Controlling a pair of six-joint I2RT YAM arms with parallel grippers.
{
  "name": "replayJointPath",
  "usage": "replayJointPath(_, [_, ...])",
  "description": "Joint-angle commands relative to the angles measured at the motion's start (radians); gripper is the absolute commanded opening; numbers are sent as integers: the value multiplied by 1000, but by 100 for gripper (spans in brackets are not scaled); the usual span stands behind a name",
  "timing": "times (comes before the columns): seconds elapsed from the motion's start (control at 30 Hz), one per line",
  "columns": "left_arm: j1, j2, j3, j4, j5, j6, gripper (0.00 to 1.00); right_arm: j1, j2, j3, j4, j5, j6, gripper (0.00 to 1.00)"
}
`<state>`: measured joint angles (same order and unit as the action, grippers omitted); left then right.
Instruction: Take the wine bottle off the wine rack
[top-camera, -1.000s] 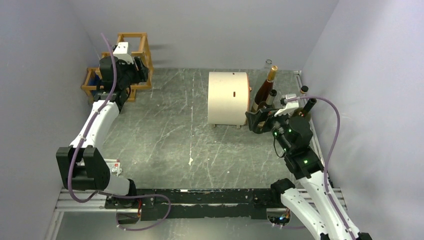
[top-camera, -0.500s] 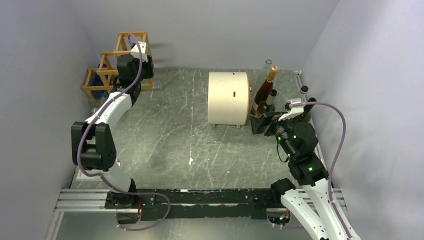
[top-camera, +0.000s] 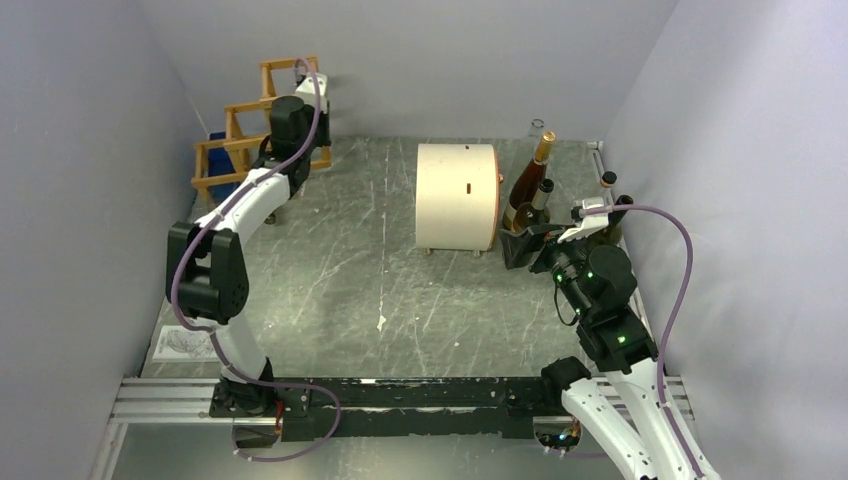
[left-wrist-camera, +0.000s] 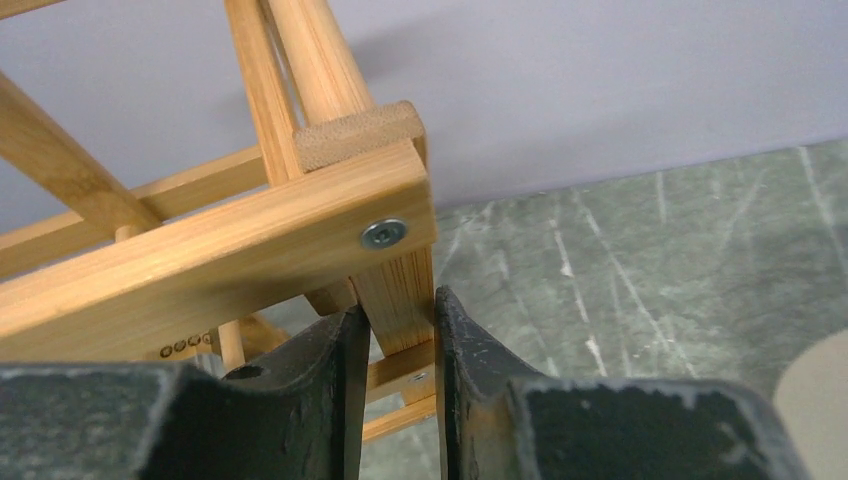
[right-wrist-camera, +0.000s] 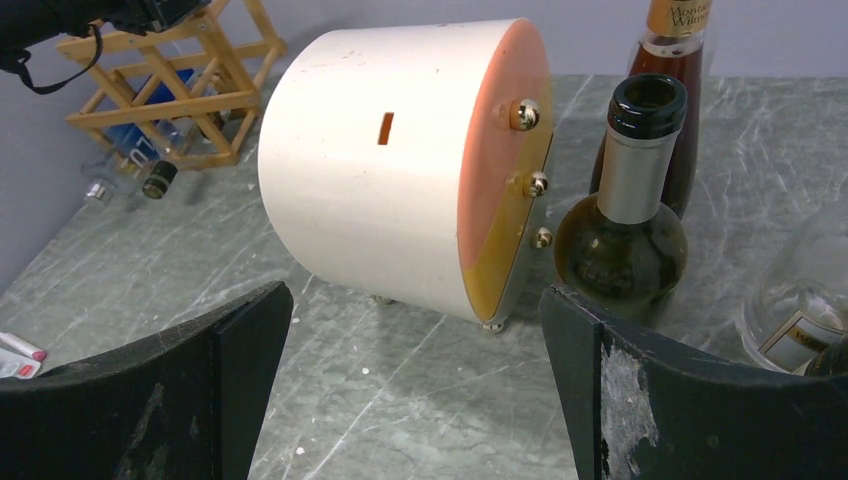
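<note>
At the far-left corner of the surface (top-camera: 380, 280), the left fingers (left-wrist-camera: 335, 380) are clamped on a bar of the wine rack (left-wrist-camera: 250, 250); the right fingers (right-wrist-camera: 200, 390) are spread wide, holding nothing.

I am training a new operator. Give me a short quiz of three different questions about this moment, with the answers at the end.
1. True or false: the left hand is closed on a wooden bar of the wine rack.
2. In its wrist view, what lies directly ahead between the fingers of the right hand? A) the cream drum B) the wine rack C) a plate
3. Is the green bottle beside the drum standing or lying?

Key: 1 true; 2 A; 3 standing.
</note>
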<state>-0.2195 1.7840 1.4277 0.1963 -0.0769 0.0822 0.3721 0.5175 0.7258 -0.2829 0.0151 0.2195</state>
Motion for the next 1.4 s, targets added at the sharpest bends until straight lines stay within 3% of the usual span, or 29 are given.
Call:
replayJointPath(0.0, [-95,-2,95,105,81,-4,10,-2,-11,23,-8,9,-13,100])
replayJointPath(0.1, [-116,4,90,114,94,-41,11,-3,-14,20,-6,10,-13,100])
replayJointPath(0.17, [-122,11,96,97,105,-58,21,-2,-15,19,-4,8,-12,100])
replayJointPath(0.3, [-124,-14,92,-6,97,-83,57,-2,-12,21,-2,4,-14,100])
replayJointPath(0.37, [-124,-58,58,-47,100,-83,90,-2,-15,19,0,0,-14,100])
replayJointPath(0.43, [-124,-122,14,-89,106,-75,100,-3,-17,19,2,-5,-14,100])
replayJointPath(0.63, [-121,-440,-232,-192,33,-53,99,-1,-35,9,10,-18,-11,100])
replayJointPath(0.8, [-88,-670,-464,-266,-149,-100,99,1,-33,3,21,-41,-8,100])
replayJointPath(0.93, [99,-753,-585,-354,-273,-285,96,1,-33,-4,32,-58,-5,100])
replayJointPath(1.03, [309,-741,-629,-385,-218,-362,95,2,-38,-10,37,-73,-2,100])
replayJointPath(1.1, [359,-686,-634,-357,-190,-323,95,4,-40,-10,37,-81,-1,100])
replayJointPath(1.23, [368,-499,-565,-317,-239,-201,95,13,-44,-17,48,-90,-1,100])
replayJointPath(1.37, [394,-353,-472,-258,-67,-106,95,18,-44,-14,49,-91,0,100])
